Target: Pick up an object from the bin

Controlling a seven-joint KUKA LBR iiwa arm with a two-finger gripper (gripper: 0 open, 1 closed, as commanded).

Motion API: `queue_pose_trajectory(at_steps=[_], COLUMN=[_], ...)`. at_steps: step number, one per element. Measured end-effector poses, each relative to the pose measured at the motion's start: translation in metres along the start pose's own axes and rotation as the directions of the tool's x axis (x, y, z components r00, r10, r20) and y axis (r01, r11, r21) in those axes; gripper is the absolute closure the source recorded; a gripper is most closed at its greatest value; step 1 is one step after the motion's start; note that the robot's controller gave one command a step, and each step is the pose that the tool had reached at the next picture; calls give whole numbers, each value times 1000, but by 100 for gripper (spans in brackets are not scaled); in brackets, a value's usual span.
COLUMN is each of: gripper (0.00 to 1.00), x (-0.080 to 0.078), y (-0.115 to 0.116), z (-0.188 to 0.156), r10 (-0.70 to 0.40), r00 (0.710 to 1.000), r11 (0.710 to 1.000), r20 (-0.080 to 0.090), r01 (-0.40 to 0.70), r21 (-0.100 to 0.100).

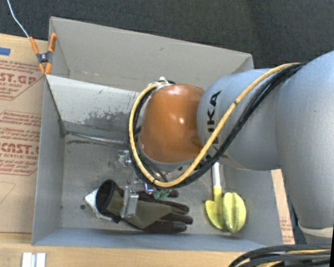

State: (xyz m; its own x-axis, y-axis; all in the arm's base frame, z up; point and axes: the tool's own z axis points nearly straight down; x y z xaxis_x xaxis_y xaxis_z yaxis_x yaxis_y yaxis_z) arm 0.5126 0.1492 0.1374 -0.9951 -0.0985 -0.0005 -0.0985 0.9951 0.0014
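Observation:
My gripper (129, 201) reaches down from under the arm's orange cover onto the left part of a dark olive and black glove (161, 214). The glove lies flat along the bin's near wall with its fingers pointing right. At the glove's left end sits a black rounded piece (108, 195) with a small white tip (91, 199). To the right, apart from the gripper, lies a yellow-green leaf-shaped thing (227, 211) with a white handle (216, 176) pointing to the back.
The arm and its orange cover with yellow and black cables hang over the middle of the bin and hide the floor beneath. Bare grey floor shows on the bin's left side and along the sloped back wall.

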Motion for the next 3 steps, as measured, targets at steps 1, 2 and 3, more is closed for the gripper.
queue_pose_trajectory(at_steps=[1, 2, 3], gripper=[0, 0, 0], x=[19, 25, 20], y=[-30, -35, -54], z=[-11, -3, 69], r10=[-236, -85, -227], r00=[972, 996, 974], r11=[972, 996, 974], r20=[-1, 0, -1], r01=[236, 85, 227], r21=[0, -1, -2])
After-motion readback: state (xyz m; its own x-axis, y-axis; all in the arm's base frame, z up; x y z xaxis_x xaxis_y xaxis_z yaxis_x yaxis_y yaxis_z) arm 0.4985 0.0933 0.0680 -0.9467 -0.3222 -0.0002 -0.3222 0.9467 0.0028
